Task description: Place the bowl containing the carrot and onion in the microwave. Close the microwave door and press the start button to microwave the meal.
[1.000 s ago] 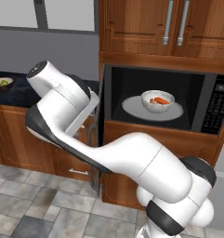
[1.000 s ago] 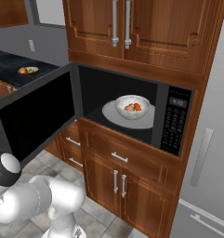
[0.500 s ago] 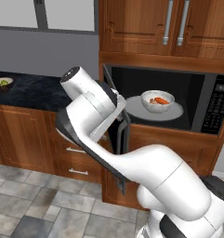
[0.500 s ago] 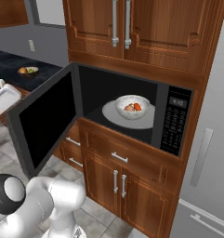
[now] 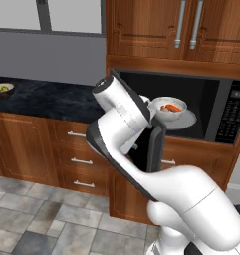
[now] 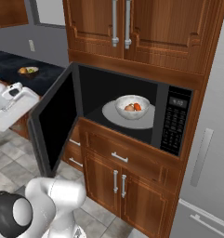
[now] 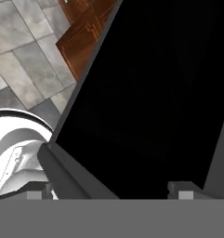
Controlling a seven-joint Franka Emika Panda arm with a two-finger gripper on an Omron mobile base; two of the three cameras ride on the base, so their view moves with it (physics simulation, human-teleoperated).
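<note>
gripper [image 7: 111, 186] agape by mw door [image 6: 55, 128]

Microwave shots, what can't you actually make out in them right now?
- Keypad labels: too small in both base views, so the start button can't be picked out.
- Onion in left base view: partly hidden behind the bowl rim.
- Fingers touching the microwave door: uncertain; hand view cuts them off.

White-grey marbled bowl [image 6: 132, 106], orange carrot [image 6: 137, 107], brown onion [image 6: 129, 108], black-glass microwave door [image 6: 55, 122]
</note>
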